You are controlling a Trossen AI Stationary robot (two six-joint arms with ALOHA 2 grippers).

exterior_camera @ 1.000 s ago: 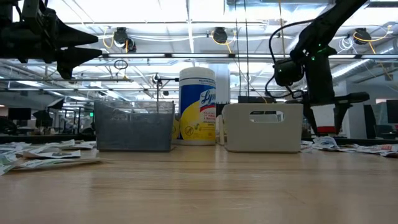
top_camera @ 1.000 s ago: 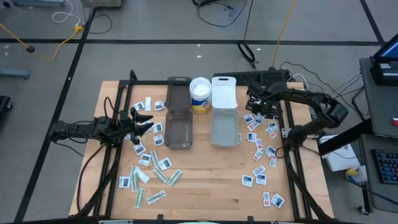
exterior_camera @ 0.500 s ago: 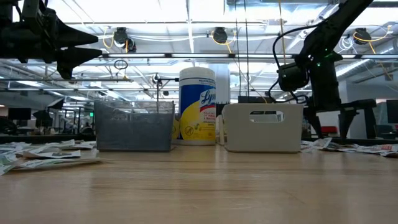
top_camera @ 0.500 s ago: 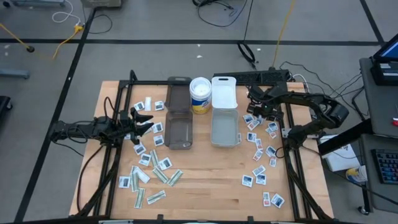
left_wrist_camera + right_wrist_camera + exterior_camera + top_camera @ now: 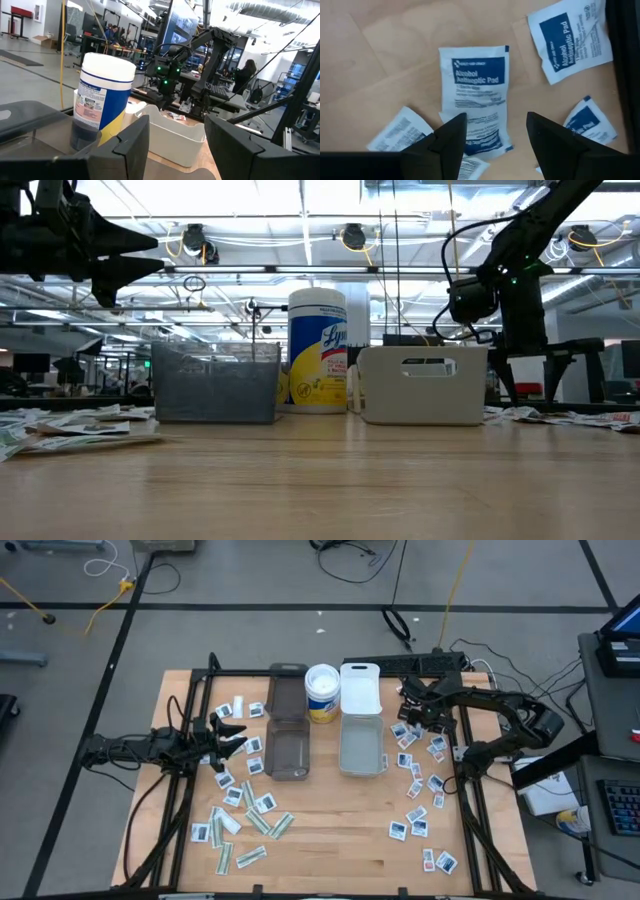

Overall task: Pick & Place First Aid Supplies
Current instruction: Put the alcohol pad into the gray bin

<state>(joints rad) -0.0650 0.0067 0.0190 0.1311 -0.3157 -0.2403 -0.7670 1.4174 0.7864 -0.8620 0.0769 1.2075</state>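
- My right gripper (image 5: 492, 137) hangs with its fingers (image 5: 445, 142) spread apart, empty, pointing straight down at an alcohol pad packet (image 5: 476, 92) lying flat on the wooden table (image 5: 330, 830); the packet shows in the gap between my fingers, and nothing is pinched.
- That packet reads "Alcohol Antiseptic Pad" in blue; a second white square (image 5: 571, 42) with the same wording lies near it, and more packets sit close around.
- My right arm (image 5: 490, 700) reaches in from the table's right edge, wrist bent over the right-hand scatter of supplies (image 5: 415, 775), just beside the white bin (image 5: 361, 745).
- My left gripper (image 5: 232, 737) is released too, fingers (image 5: 125, 147) parted with nothing between them.
- In the low view it hovers high above the tabletop (image 5: 120, 255), well clear of everything.
- My left arm (image 5: 130, 750) stretches level from the left edge, over the left-hand scatter of packets and strips (image 5: 240, 805), pointing toward the smoky bin (image 5: 287, 750).
- Between the two bins stands a wipes canister (image 5: 317, 350), yellow and blue; its label starts "Ly", the rest I can't read.
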